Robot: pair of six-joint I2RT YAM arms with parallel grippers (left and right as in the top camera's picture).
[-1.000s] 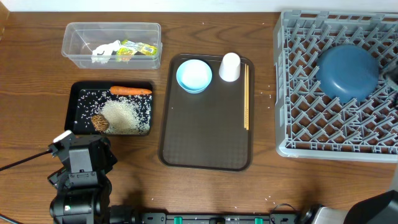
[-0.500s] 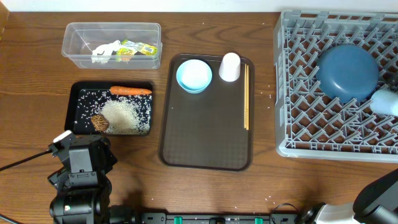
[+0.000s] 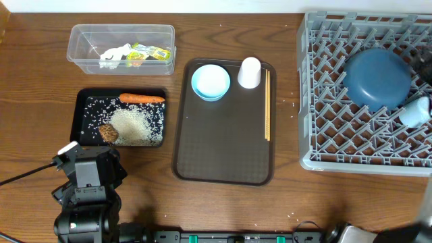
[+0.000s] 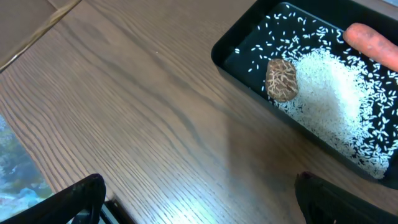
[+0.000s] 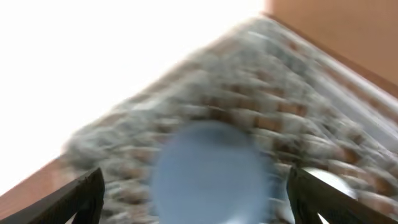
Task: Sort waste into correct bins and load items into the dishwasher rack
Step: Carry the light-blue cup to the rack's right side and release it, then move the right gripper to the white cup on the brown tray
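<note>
Overhead, the light blue cup (image 3: 414,111) lies in the grey rack (image 3: 324,128) at the frame's right edge, just below-right of the dark blue dish (image 3: 378,79). The left gripper (image 4: 205,202) and right gripper (image 5: 199,199) both have their fingers spread apart, holding nothing.

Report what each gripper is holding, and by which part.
Nothing: the left gripper and right gripper both stand open and empty; the light blue cup lies free in the rack.

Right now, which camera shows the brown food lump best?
Left wrist: the brown food lump is close and sharp beside the rice in the black tray. Overhead shows it tiny; the blurred right wrist misses it.
</note>
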